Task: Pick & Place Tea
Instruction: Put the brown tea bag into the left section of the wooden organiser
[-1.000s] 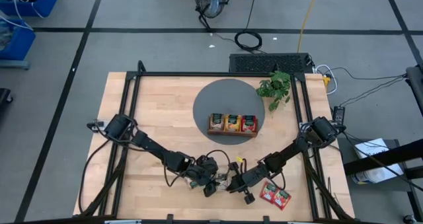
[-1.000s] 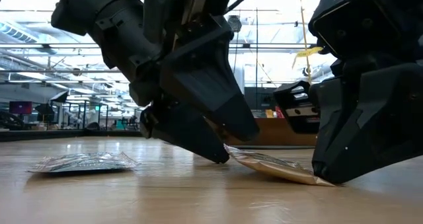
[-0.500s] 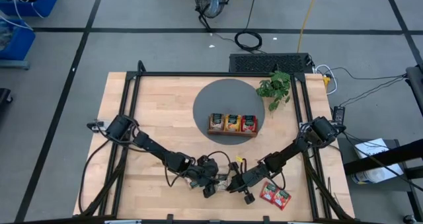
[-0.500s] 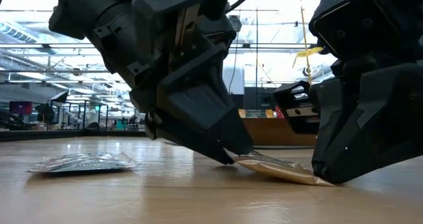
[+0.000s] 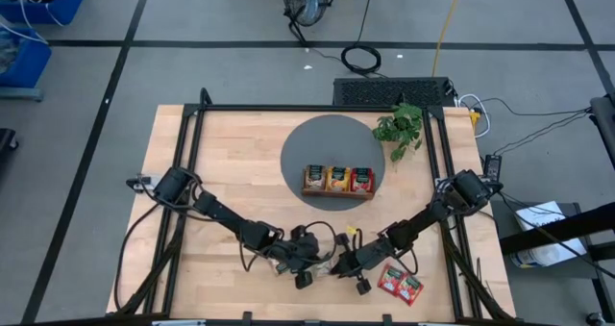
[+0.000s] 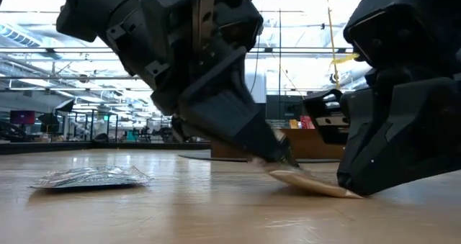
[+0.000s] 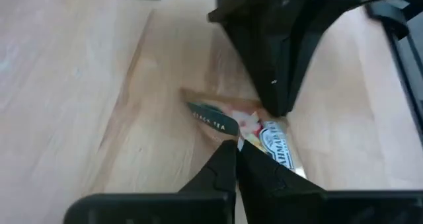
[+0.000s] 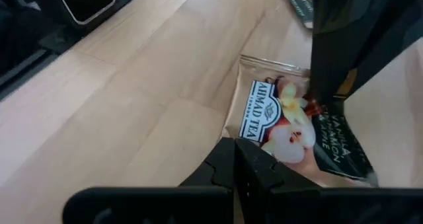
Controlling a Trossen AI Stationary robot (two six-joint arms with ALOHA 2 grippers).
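Wooden tabletop (image 5: 221, 172) is being overlooked; a tea sachet (image 8: 291, 128) is being pinched, seemingly, by closed left gripper (image 7: 236, 147), hidden overhead; right gripper (image 8: 236, 148) is closed too.

High view straight down over whole surface (image 5: 231, 163); low view level, close; both wrist views near, sharing one sachet (image 8: 284, 128).

Sachet (image 8: 291, 128) corner under pincer (image 8: 236, 159)
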